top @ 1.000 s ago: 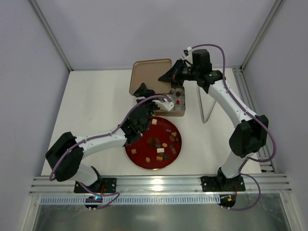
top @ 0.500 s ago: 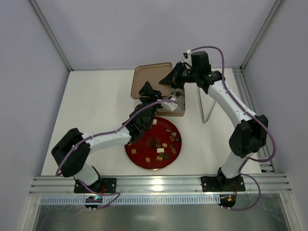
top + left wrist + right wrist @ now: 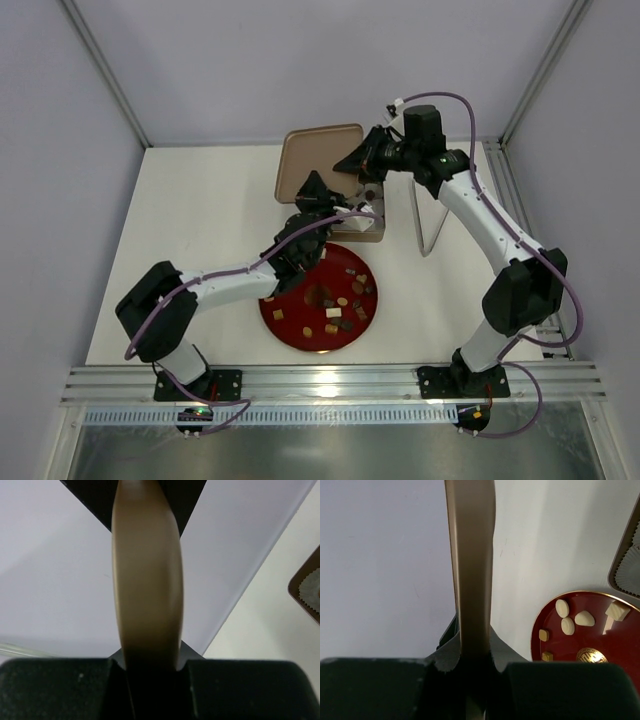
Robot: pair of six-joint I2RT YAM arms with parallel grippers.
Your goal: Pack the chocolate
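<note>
The chocolate (image 3: pixel 335 300) lies as small brown, tan and cream pieces on a round red plate (image 3: pixel 285 320); the right wrist view shows cream pieces (image 3: pixel 567 625) on this plate (image 3: pixel 570 647). A gold-brown tin lid (image 3: pixel 318 152) is held tilted over the open tin (image 3: pixel 368 228). My left gripper (image 3: pixel 318 192) is shut on the lid's near edge (image 3: pixel 147 580). My right gripper (image 3: pixel 362 160) is shut on the lid's right edge (image 3: pixel 472 565). In both wrist views the lid's rim fills the gap between the jaws. A few pieces show inside the tin.
White paper cups line the tin, seen at its corner (image 3: pixel 309 587). A thin bent metal wire (image 3: pixel 432 225) stands right of the tin. Grey walls close in the left, back and right of the table; a rail (image 3: pixel 330 380) runs along the near edge.
My left gripper moved slightly at the lid and closed on its near edge. The right gripper kept hold of the lid, which shifted slightly right.
</note>
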